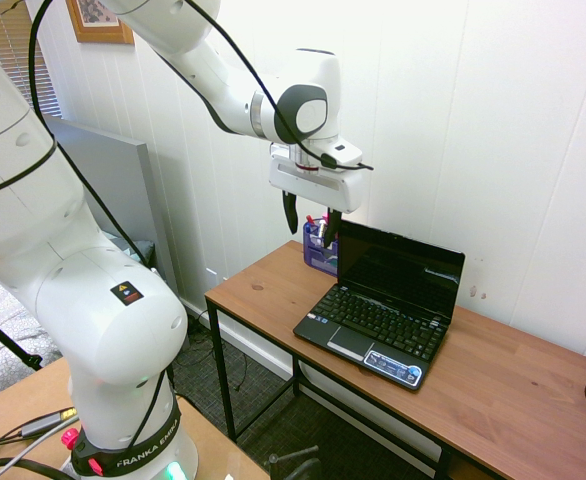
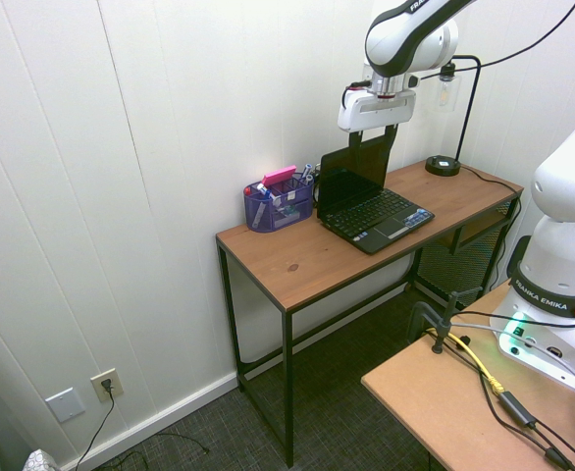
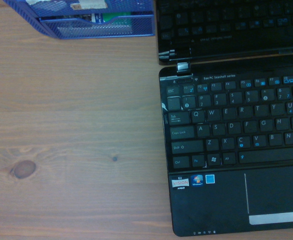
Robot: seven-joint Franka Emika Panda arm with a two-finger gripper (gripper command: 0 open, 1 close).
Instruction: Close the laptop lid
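Arm base: seen largest at the left of the first exterior view, nearest that camera, on a separate wooden surface [image 1: 13, 410].
Table: a wooden top [image 1: 533, 390] on a black frame, set against a white panelled wall [image 2: 170, 108]; a dark knot [image 3: 22, 169] is seen in the grain in the wrist view.
Laptop: a small black netbook [image 1: 381, 325] is placed on the table, toward the wall side, with its keyboard [image 3: 236, 125] exposed.
Lid: the lid [image 1: 401, 267] is raised roughly upright, its dark screen facing the keyboard; it is not yet closed. From the second exterior view its plain black back [image 2: 353, 167] is seen.
Gripper: the gripper [image 1: 309, 220] is held above the table, pointing down, just beside the lid's upper corner on the pen-holder side. The two black fingers [image 1: 290, 212] are spread apart, with nothing between them. Whether a finger touches the lid's edge cannot be told.
Pen holder: a blue mesh box [image 2: 278, 201] holding pens and a pink item is set just beside the laptop, near the wall.
Lamp: a black round base [image 2: 443, 165] with a thin stem is placed at the far end of the table, well apart from the laptop.
Picture: a framed corner [image 1: 98, 20] is seen on the wall at the upper left.
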